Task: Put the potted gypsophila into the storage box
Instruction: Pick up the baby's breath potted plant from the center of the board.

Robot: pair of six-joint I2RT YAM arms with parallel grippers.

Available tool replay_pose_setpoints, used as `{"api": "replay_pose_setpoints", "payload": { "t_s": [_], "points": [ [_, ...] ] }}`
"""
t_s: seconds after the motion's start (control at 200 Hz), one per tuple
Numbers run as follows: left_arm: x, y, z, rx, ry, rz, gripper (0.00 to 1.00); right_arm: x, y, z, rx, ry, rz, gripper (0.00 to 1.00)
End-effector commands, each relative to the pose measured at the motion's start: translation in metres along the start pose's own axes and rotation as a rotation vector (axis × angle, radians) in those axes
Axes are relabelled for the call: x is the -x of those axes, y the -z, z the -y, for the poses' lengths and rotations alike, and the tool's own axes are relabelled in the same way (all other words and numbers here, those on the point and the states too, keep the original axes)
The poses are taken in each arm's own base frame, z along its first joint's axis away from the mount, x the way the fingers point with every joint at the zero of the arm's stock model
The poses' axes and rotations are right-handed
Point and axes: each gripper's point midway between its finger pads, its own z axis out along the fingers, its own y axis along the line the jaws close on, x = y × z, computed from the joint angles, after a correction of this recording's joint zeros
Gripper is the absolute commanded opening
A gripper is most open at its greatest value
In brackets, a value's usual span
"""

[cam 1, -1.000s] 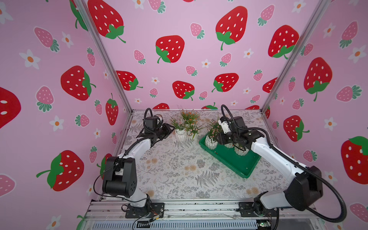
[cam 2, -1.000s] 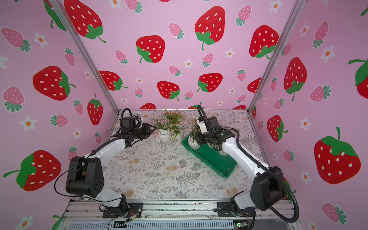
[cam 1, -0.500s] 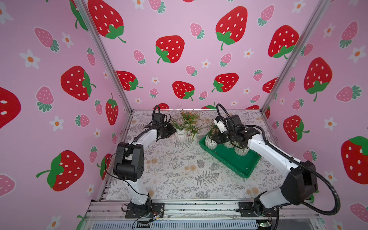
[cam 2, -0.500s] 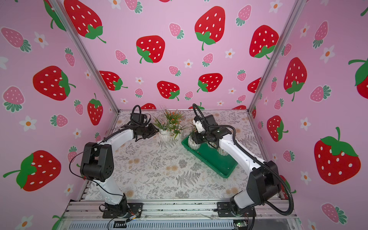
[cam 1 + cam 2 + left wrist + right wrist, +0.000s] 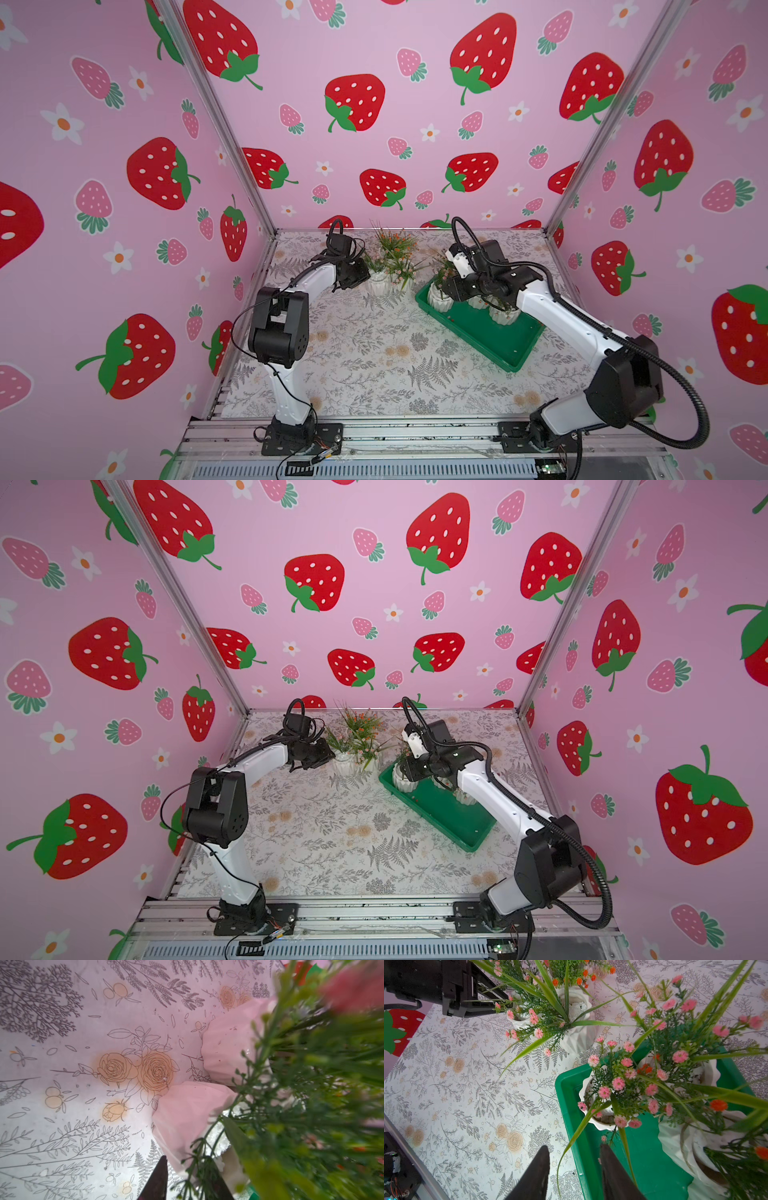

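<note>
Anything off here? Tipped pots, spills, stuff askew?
No tipped pots that I can see. The storage box sits diagonal to the table edges, and a few small reddish specks lie on its floor, possibly shed blossoms.

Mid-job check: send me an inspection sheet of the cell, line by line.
surface: floral-print table cover, flat.
job's things: green storage box holds three potted gypsophila; three more pots stand grouped outside it.
clutter: small red specks on the box floor.
grippers: left gripper is at an outside pot, grip unclear; right gripper is open and empty above the box's edge.
cables: black hose loops beside the right arm, away from the pots.
surroundings: strawberry-print walls, metal frame posts.
</note>
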Motion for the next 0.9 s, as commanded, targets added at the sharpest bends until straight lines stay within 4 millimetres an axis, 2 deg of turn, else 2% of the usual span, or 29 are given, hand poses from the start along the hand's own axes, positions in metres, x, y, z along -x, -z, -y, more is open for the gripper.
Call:
{"api": "replay_pose_setpoints", "payload": {
  "t_s": [0.0, 0.245, 0.355, 0.896],
  "points": [
    [0.006, -0.001, 0.004, 0.02, -0.027, 0.002, 0.3, 0.002, 0.005, 0.001, 0.004, 0.014, 0.015, 0.42],
    [-0.002, -0.01, -0.004, 0.049, -0.046, -0.03, 0.27, 0.001, 0.005, 0.005, -0.013, 0.007, 0.011, 0.42],
    [-0.007, -0.012, -0.008, 0.067, -0.057, -0.046, 0.23, 0.001, 0.005, 0.007, -0.018, 0.004, 0.012, 0.42],
    [-0.022, -0.004, -0.009, 0.094, -0.145, -0.115, 0.11, 0.004, 0.012, 0.013, -0.038, -0.02, 0.027, 0.41]
  ]
}}
